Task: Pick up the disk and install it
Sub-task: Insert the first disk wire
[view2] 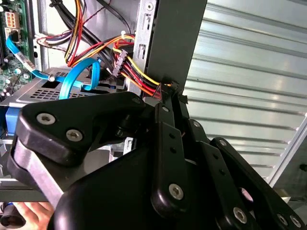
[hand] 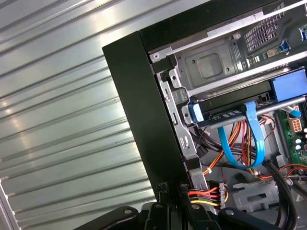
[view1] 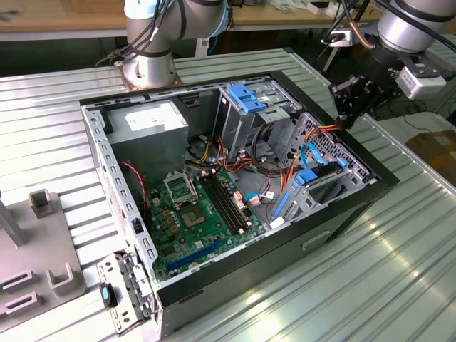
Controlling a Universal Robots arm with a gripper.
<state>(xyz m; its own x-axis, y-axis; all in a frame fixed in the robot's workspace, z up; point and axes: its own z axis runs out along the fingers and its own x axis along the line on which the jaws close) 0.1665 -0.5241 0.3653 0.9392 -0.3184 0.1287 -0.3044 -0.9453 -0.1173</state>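
Note:
The disk (view1: pixel 324 178) is a dark flat drive with blue rails. It lies in the drive bay at the side of the open computer case (view1: pixel 370 189) that is on the exterior view's right. In the first wrist view the disk (hand: pixel 235 99) sits in the metal cage with its blue tab (hand: pixel 195 112) at the end. My gripper (view1: pixel 347 117) hangs just above that edge of the case, apart from the disk. Its fingers (view2: pixel 165 96) look shut on some red, yellow and orange power wires, and their tips (hand: pixel 163 189) are close to the case's black wall.
A blue data cable (hand: pixel 252 139) and red, yellow and orange power wires (hand: pixel 201 194) hang beside the bay. A pale blue bracket (view1: pixel 246 100) tops the other cage, and the grey labelled box (view1: pixel 146 125) fills a rear corner. The motherboard (view1: pixel 196 214) lies on the case floor. Ribbed metal table (view1: pixel 399 263) surrounds the case.

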